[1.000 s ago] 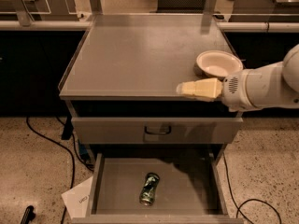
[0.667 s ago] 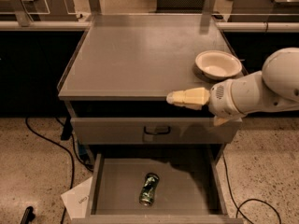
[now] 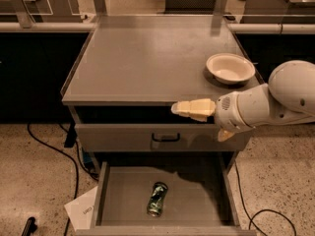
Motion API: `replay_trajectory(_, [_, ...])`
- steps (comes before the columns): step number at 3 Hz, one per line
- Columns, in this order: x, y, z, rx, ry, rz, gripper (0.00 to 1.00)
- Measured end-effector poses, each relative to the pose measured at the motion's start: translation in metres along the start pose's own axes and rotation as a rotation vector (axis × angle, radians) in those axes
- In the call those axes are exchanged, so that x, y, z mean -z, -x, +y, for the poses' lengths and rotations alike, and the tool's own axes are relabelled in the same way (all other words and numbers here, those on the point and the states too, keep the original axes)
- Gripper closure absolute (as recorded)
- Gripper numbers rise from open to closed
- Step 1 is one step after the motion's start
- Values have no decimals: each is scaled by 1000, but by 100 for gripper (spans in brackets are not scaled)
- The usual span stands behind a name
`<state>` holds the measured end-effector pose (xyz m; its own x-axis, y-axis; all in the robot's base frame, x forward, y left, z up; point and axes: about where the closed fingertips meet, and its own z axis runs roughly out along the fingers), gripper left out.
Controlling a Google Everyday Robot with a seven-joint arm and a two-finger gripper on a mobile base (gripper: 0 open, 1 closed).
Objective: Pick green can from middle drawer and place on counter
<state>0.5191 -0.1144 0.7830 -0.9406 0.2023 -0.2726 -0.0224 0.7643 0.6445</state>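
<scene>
The green can [image 3: 157, 199] lies on its side on the floor of the open middle drawer [image 3: 120, 200], near the middle. My gripper [image 3: 184, 108] points left at the front edge of the counter [image 3: 147, 58], above the closed upper drawer front. It is well above the can and a little to its right, and it holds nothing that I can see. The white arm reaches in from the right.
A white bowl [image 3: 230, 68] stands on the counter at the right. The closed upper drawer front [image 3: 165, 137] has a dark handle. Cables [image 3: 54, 154] and a sheet of paper [image 3: 83, 210] lie on the floor at the left. Another cable [image 3: 266, 215] runs at the right.
My gripper has moved left and slightly down, from beside the bowl to the counter's front edge. The can has not moved.
</scene>
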Motion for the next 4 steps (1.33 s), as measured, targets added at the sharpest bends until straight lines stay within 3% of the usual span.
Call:
replay_trajectory(1, [2, -3, 0, 11, 6, -52, 0])
replay_trajectory(2, [-20, -18, -17, -42, 59, -103, 0])
replay_trajectory(3, [-53, -34, -35, -92, 102, -119, 0])
replay_trajectory(4, [-84, -45, -53, -127, 86, -78, 0])
